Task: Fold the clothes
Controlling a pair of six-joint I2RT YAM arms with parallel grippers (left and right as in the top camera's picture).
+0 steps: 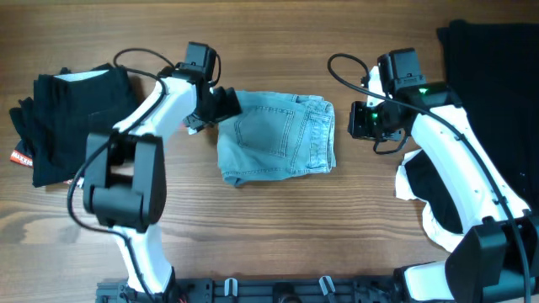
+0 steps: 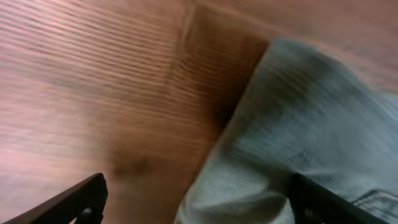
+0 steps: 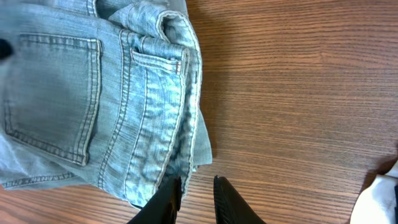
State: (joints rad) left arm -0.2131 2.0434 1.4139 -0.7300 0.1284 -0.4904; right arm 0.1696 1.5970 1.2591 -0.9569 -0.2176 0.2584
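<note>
While your left tool (image 1: 221, 104) stands spread wide at the left edge of the folded denim shorts (image 1: 278, 135), its fingers (image 2: 84, 200) straddle both pale cloth and bare counter (image 1: 278, 236), gripping nothing. You have the shorts lying mid-counter, back pocket up, waistband toward the right. Your right tool (image 1: 360, 119) sits just beside that waistband, apart from it, its fingers (image 3: 166, 200) drawn narrow with nothing between them. Black garments (image 1: 72, 118) are piled at your left; another black garment (image 1: 493, 76) lies far right.
</note>
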